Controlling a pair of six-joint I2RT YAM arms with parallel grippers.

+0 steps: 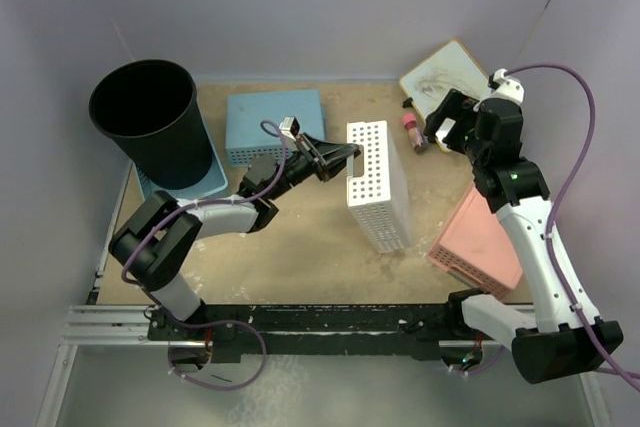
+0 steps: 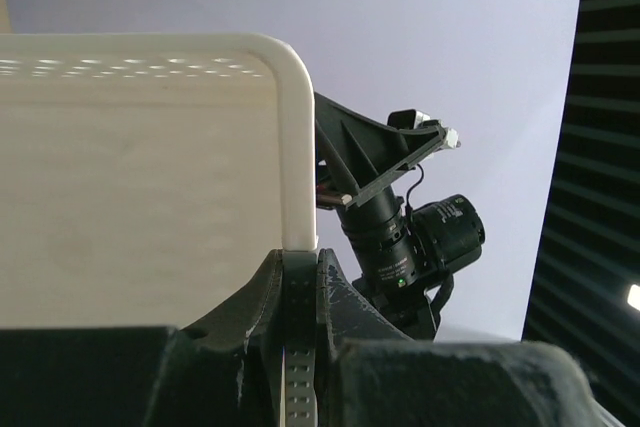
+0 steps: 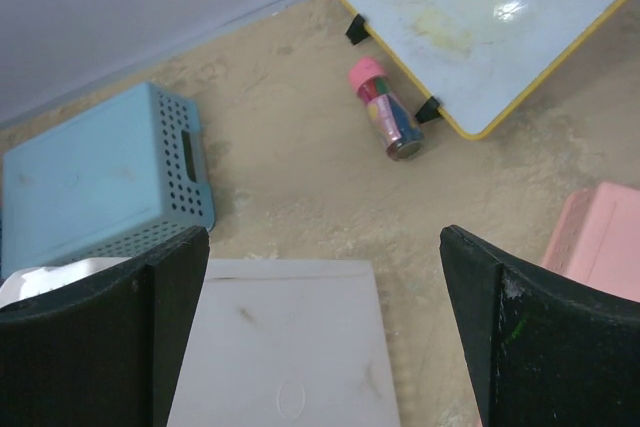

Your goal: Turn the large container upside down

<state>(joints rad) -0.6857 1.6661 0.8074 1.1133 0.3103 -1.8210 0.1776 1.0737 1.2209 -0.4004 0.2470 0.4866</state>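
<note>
Gripping the wrong item, the left arm [image 1: 200, 222] reaches toward the middle of the desk [image 1: 300, 247], its left jaws pinched narrow on the rim of a white perforated basket [image 1: 378, 185] that stands on edge. The large container [image 1: 148, 119] stands upright and mouth-up at the far left corner, untouched, with a strip of light blue showing at its foot. A blue basket [image 1: 274, 125] lies just beside it. The right arm [image 1: 520, 207] hangs over the far right corner, right jaws spread wide and empty, near a pink-capped bottle [image 1: 412, 133] and a whiteboard [image 1: 445, 72].

From the left wrist, the white basket's rounded rim [image 2: 297, 147] sits clamped between the two fingers.

From the right wrist, the wide fingers [image 3: 100, 327] frame the white basket, the blue basket, the bottle, the whiteboard and a pink basket [image 3: 600, 237].

The thin rim hold could let the basket swing or slip. The tall, glossy bin, tight in its corner, may slide from a grip or strike the wall when tipped.
</note>
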